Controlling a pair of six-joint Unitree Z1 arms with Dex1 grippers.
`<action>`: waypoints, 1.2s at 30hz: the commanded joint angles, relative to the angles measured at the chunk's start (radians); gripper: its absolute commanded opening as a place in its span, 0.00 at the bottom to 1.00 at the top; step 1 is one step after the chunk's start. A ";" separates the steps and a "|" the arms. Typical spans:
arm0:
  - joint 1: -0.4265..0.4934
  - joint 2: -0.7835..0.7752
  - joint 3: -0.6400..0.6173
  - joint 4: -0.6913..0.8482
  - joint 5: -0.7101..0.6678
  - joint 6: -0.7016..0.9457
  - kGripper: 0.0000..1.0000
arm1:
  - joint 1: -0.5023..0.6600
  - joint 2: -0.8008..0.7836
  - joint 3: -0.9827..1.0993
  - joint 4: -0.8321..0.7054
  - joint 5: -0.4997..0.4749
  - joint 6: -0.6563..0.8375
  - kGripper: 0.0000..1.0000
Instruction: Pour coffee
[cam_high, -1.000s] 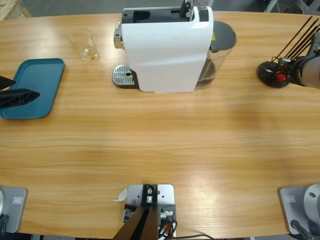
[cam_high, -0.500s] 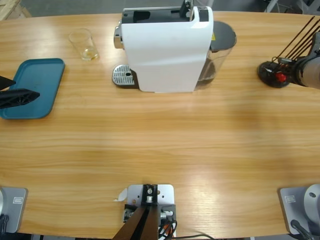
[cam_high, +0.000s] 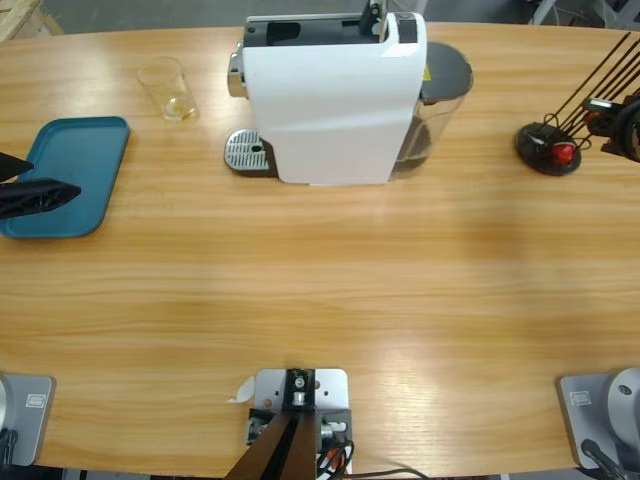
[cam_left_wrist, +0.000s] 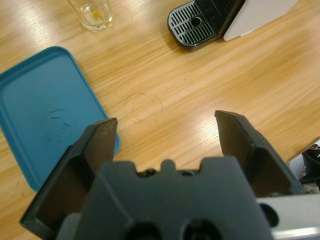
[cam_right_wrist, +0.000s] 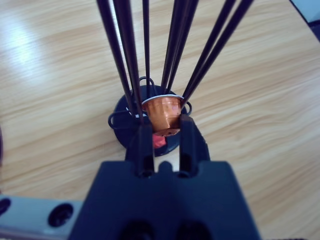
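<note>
Here the right gripper (cam_right_wrist: 161, 131) pinches a copper capsule (cam_right_wrist: 162, 114) among the black rack (cam_high: 546, 150) rods, right of the coffee machine (cam_high: 330, 95). Left gripper (cam_left_wrist: 167, 137) gapes empty over the blue tray (cam_high: 65, 175) edge, left of it; glass (cam_high: 168, 88) holds a little pale liquid, bare wood between.

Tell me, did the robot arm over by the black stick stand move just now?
Yes. The right gripper has shifted slightly, still over the capsule stand, which stayed put. It is shut on a copper capsule.

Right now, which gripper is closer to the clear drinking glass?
Left. The left gripper hovers over the teal tray beside the clear drinking glass; the right gripper is across the table at the capsule stand.
</note>
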 joint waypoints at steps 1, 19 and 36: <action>-0.009 -0.008 0.038 -0.017 -0.023 0.005 0.83 | -0.017 -0.109 -0.051 0.120 -0.023 -0.056 0.00; -0.009 0.001 0.039 -0.020 -0.023 0.005 0.83 | -0.017 -0.155 -0.274 0.325 -0.026 -0.093 0.00; -0.009 0.014 0.039 -0.026 -0.023 0.007 0.83 | 0.022 -0.241 -0.465 0.577 0.055 -0.182 0.00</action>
